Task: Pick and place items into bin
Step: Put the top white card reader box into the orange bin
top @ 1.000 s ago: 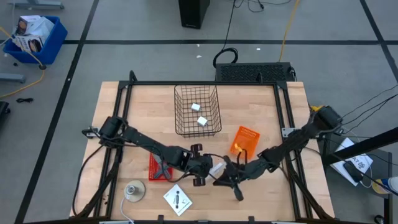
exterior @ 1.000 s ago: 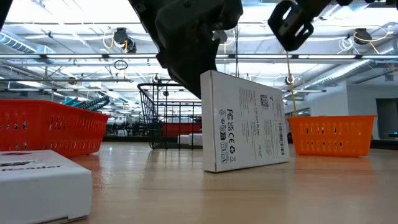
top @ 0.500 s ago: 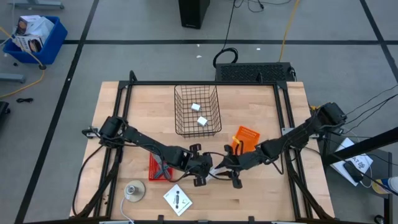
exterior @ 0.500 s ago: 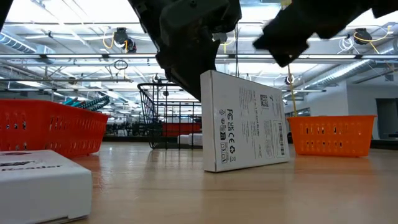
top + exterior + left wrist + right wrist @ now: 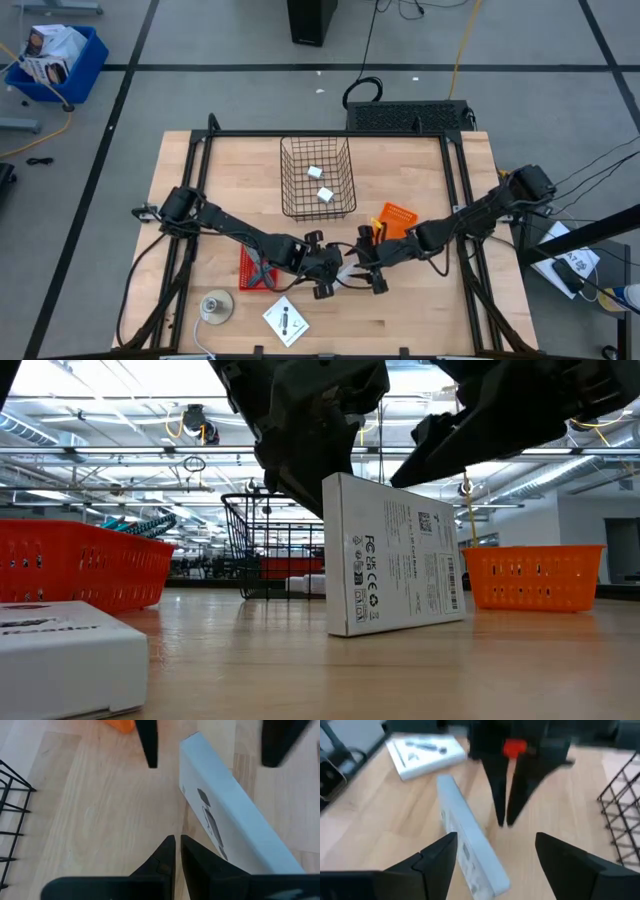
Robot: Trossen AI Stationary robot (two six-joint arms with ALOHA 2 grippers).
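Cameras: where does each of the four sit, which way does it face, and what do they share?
High: overhead, looking straight down on the wooden table; both arms show.
Low: at table height, looking level across at the upright white flat box; arms enter from above.
Left wrist: over the shut left gripper, facing the open right gripper's fingers.
Right wrist: past the open right gripper, facing the left one.
Shared: all four show that box.
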